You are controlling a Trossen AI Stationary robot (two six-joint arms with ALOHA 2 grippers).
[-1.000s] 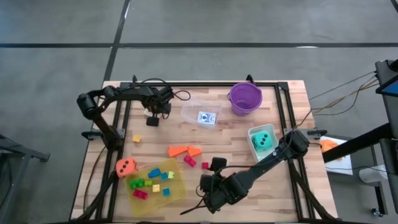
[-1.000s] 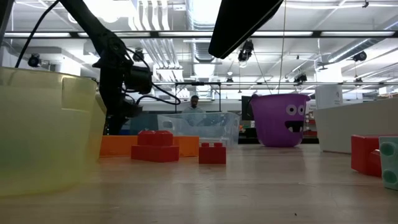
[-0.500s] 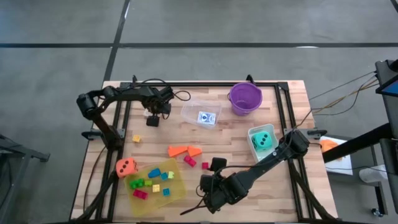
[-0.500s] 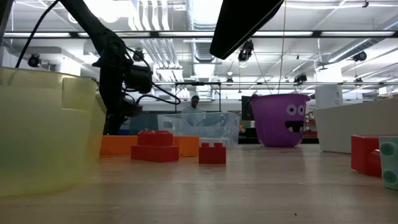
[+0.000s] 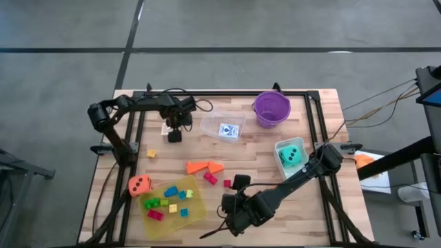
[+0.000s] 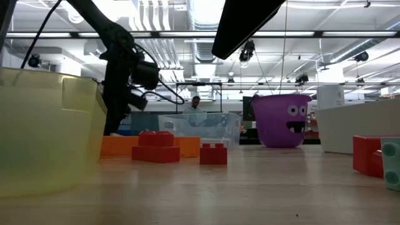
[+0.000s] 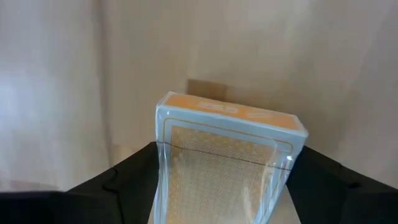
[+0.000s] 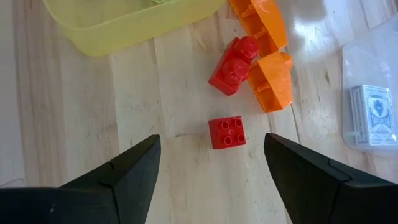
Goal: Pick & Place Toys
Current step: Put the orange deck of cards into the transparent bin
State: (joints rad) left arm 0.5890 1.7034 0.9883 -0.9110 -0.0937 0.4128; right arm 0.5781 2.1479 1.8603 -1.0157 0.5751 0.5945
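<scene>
— High view: where are you?

— My left gripper (image 5: pixel 175 135) is at ten o'clock on the desk (image 5: pixel 262 162), beside the clear tub (image 5: pixel 222 125); right gripper (image 5: pixel 234 186) waits at six.

— Left wrist view?

— My fingers (image 7: pixel 124 180) are closing around an orange card pack (image 7: pixel 225 163). It's tilted; a loose pinch could drop it.

— Right wrist view?

— My right fingers (image 8: pixel 127 171) are spread, holding nothing, above a red brick (image 8: pixel 227 132). Open room around it.
</scene>
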